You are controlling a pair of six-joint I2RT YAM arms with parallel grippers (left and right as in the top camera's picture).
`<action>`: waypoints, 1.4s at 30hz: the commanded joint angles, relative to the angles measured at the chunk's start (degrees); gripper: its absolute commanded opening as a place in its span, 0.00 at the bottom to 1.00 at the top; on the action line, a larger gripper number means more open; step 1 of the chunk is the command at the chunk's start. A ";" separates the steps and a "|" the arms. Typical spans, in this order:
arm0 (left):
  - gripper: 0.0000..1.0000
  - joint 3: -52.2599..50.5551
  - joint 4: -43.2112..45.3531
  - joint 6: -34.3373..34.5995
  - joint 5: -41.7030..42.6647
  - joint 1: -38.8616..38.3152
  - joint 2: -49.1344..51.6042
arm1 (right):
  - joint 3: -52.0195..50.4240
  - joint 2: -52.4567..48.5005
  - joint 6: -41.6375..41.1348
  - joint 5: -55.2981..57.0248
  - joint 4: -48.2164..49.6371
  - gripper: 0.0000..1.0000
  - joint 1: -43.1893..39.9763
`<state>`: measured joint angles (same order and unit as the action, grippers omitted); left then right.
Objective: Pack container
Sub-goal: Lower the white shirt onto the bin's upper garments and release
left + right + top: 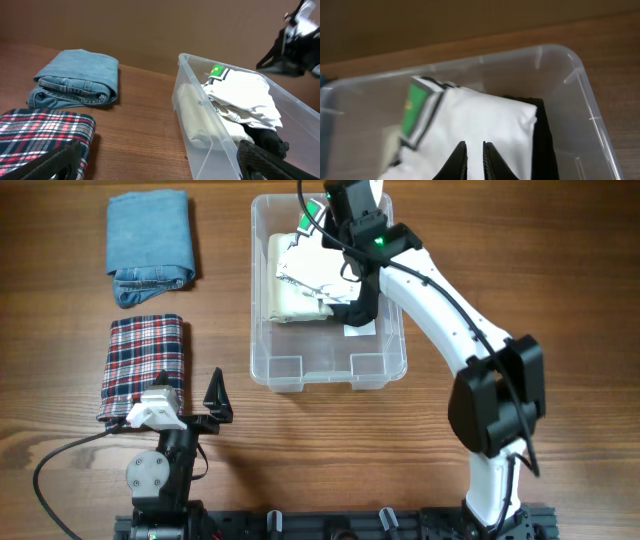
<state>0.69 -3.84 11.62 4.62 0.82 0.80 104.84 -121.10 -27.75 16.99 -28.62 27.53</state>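
Observation:
The clear plastic container (300, 370) stands at the table's middle, also in the left wrist view (200, 115) and the right wrist view (580, 75). It holds a white garment with a green tag (305, 265) (480, 120), a cream garment (290, 302) under it and a black garment (362, 310) at the right. My right gripper (345, 225) (473, 150) hovers over the white garment at the container's far end, its fingers nearly together and holding nothing. My left gripper (190, 412) (160, 170) is open and empty near the table's front left.
Folded blue jeans (150, 245) (80, 80) lie at the far left. A folded red, white and blue plaid shirt (145, 365) (45, 135) lies left of the container, just beyond my left gripper. Bare wood lies right of the container.

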 commanded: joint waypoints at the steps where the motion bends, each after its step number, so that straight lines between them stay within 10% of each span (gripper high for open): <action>1: 1.00 -0.37 -0.07 -0.74 0.72 0.31 -0.42 | 0.81 -4.79 0.59 0.90 0.42 0.06 -0.90; 20: 1.00 -0.37 -0.07 -0.74 0.72 0.31 -0.42 | 0.98 4.28 3.76 -8.22 4.48 0.08 -0.87; 42: 1.00 -0.37 -0.07 -0.74 0.72 0.31 -0.42 | 0.81 -10.03 8.70 -9.55 9.75 0.04 -0.87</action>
<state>0.69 -3.84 11.62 4.62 0.82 0.80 105.47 -129.71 -21.52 7.92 -17.91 26.63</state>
